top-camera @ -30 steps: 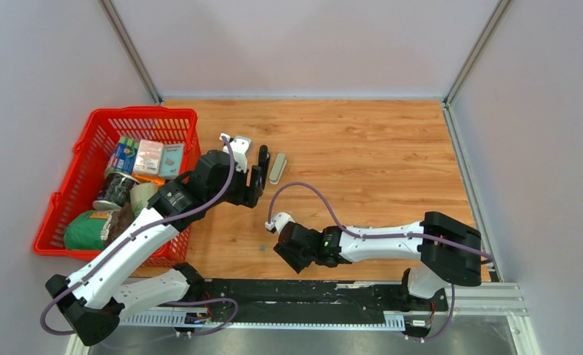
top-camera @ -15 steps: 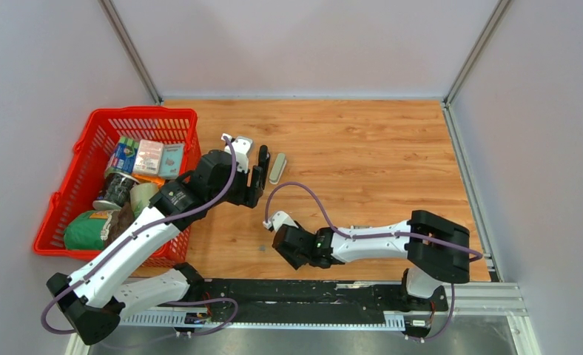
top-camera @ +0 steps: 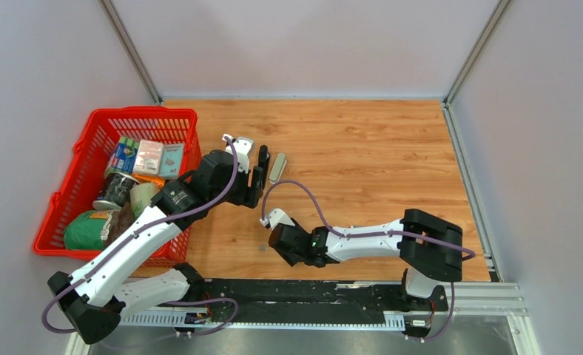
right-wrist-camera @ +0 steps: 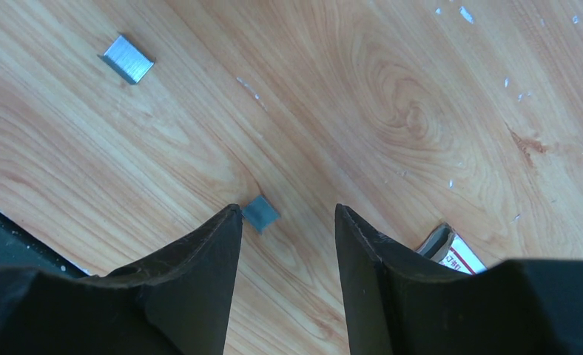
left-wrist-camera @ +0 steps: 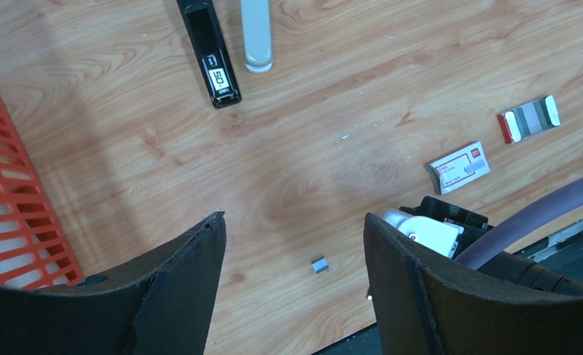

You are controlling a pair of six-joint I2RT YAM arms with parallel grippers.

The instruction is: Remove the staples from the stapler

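Illumination is bright, even and diffuse over the wooden table (top-camera: 377,148) in all three views. Shadows on the table are soft-edged; a broad dim band crosses it beside the red basket (left-wrist-camera: 7,207) in the left wrist view. The left gripper (left-wrist-camera: 294,218) and right gripper (right-wrist-camera: 288,208) render as dark, slightly soft silhouettes, while the table grain behind them is sharp. The staples (right-wrist-camera: 127,59) on the table show a pale sheen.

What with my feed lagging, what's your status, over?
Left gripper open, high. Right gripper open, low, staples by one fingertip. Stapler closed, apart. Small box beside right gripper.
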